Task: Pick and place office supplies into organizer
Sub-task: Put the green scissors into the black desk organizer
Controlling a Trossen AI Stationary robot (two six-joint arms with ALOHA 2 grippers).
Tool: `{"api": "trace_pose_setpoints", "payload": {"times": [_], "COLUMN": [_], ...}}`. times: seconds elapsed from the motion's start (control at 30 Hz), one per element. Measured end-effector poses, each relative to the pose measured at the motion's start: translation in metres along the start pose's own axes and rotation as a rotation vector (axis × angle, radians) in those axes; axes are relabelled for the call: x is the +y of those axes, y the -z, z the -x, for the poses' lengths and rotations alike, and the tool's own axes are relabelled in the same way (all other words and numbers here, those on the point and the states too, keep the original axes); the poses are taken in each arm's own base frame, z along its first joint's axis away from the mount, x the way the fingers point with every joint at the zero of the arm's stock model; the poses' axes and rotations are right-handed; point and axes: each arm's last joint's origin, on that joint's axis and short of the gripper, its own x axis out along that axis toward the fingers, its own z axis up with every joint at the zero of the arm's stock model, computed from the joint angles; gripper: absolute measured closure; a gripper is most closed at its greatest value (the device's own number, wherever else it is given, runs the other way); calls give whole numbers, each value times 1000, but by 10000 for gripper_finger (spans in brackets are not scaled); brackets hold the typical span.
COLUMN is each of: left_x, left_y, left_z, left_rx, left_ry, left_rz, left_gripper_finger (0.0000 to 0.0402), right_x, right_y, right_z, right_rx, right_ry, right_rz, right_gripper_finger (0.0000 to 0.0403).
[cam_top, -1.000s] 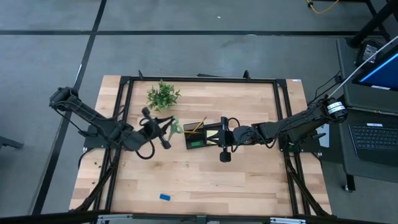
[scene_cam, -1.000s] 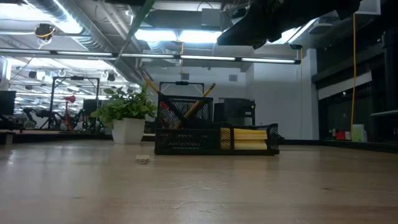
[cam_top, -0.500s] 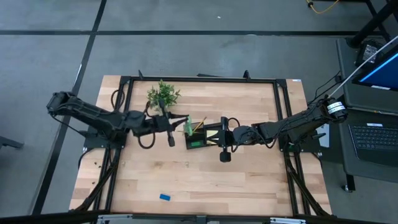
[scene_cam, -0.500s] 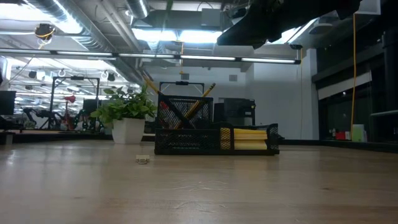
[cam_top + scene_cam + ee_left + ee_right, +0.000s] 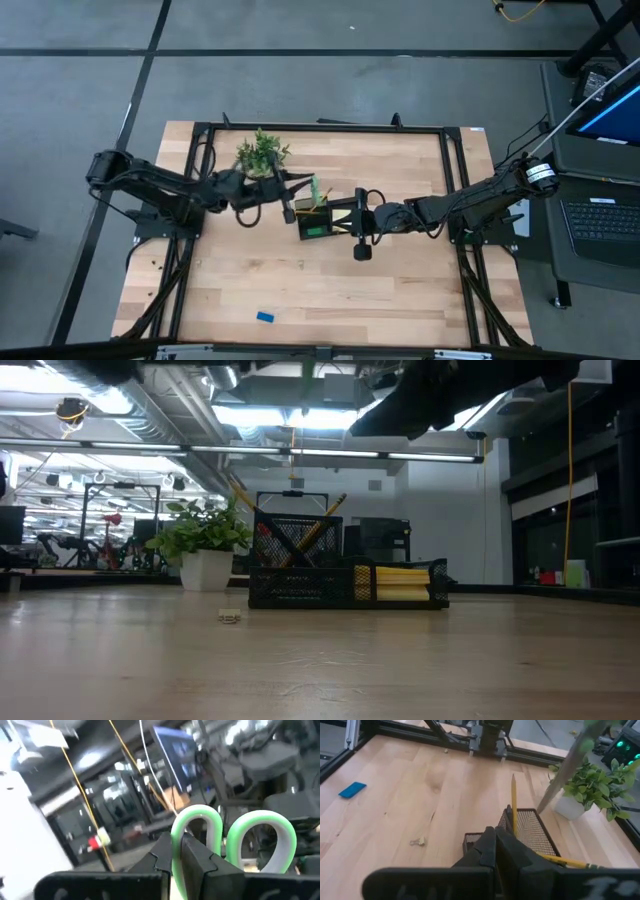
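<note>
Starting at the left side of the worktop (image 5: 400,300), our left pincer (image 5: 290,208) is clamped on the green-handled scissors (image 5: 230,840); the left wrist view shows one green loop pinched between the dark fingers. In the high view the scissors sit just beside the left end of the organizer (image 5: 325,221), blades toward its taller mesh cup, close to the leafy plant (image 5: 262,152) near the far edge. The right wrist view shows a grey blade slanting down toward that cup, where a yellow pencil (image 5: 514,802) stands.

We judge the step in hand to be the carry of the scissors to the organizer, nearly at its end. Next we need to line the blades over the cup's mouth, lower them clear of the pencil, then part the fingers.

Further right, our right pincer (image 5: 352,222) sits with fingers together, holding nothing we can see, at the organizer's right end over the yellow sticky-note pad (image 5: 405,582).

The small blue block (image 5: 265,317) lies well apart, near the front edge toward the left, not yet placed.
</note>
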Motion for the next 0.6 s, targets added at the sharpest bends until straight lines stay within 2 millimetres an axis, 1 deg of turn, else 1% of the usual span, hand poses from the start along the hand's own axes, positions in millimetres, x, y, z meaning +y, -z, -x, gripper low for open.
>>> {"api": "trace_pose_setpoints", "payload": {"times": [0.07,0.17,0.27,0.33,0.43,0.6], "left_x": [2,7,9,8,4,3], "left_y": [9,27,35,39,43,41], "left_z": [12,35,49,50,46,42], "left_rx": [-81,-188,-252,-230,-162,-152], "left_ry": [-42,-96,-93,-78,-42,-32], "left_rz": [26,52,73,93,81,104], "left_gripper_finger": [387,387,387,387,387,387], "right_x": [0,1,1,1,0,-1], "right_y": [1,3,3,2,2,2], "right_z": [0,0,0,0,0,0], "right_rx": [11,28,28,22,16,17], "right_ry": [-2,-3,-4,-3,-2,3], "right_rz": [3,7,6,4,2,-1], "right_gripper_finger": [393,393,393,393,393,393]}}
